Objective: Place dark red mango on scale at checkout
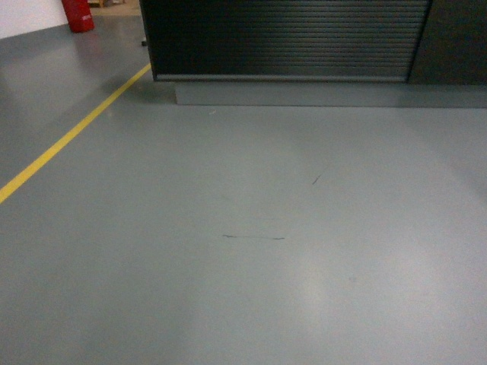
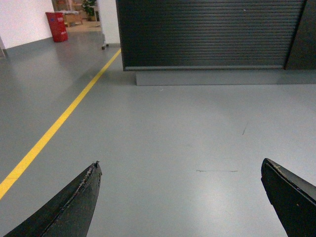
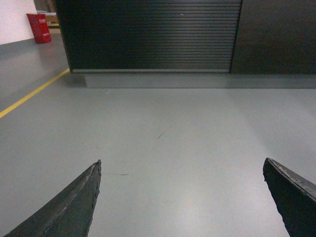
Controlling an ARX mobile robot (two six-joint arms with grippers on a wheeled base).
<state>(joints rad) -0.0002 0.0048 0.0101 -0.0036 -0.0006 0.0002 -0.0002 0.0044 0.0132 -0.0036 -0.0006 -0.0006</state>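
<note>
left gripper (image 2: 180, 197) wide apart, empty | right gripper (image 3: 181, 197) same | checkout (image 1: 289, 38) ahead

Visible items: one counter (image 1: 289, 38) with ribbed front, one yellow floor line (image 1: 72, 133), one red container (image 1: 78, 15), two hands: left hand (image 2: 180, 197), right hand (image 3: 180, 197).

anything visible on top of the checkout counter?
No. Only the checkout ribbed front and grey plinth show; its top is cut off above the frame in every view, so neither scale nor mango can be seen.
</note>
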